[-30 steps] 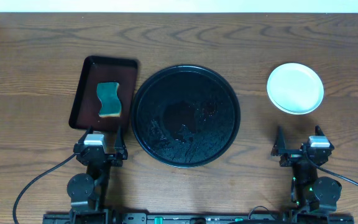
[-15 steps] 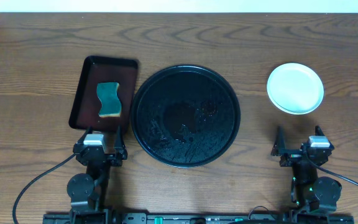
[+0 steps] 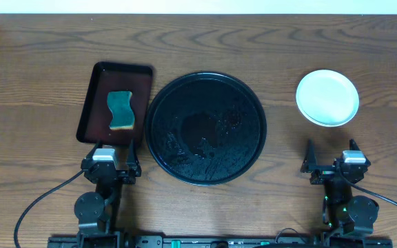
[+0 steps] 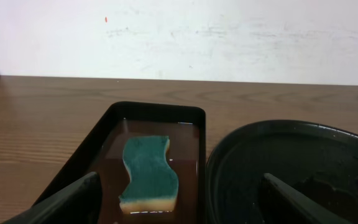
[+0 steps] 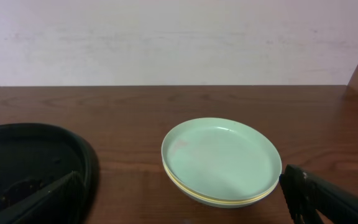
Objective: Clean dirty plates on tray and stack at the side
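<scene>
The plates (image 3: 327, 97) stand in one stack on the wood at the right of the round black tray (image 3: 206, 128). In the right wrist view the stack (image 5: 221, 160) shows a mint-white plate on top with a pale yellow rim under it. The black tray holds no plates, only wet smears; its rim also shows in the left wrist view (image 4: 291, 163). My left gripper (image 3: 112, 159) is open and empty near the front edge, below the brown tray. My right gripper (image 3: 332, 160) is open and empty, just in front of the stack.
A rectangular dark brown tray (image 3: 94, 103) with shallow liquid sits left of the black tray and holds a teal sponge (image 3: 120, 110), which also shows in the left wrist view (image 4: 149, 172). A white wall runs along the table's far edge.
</scene>
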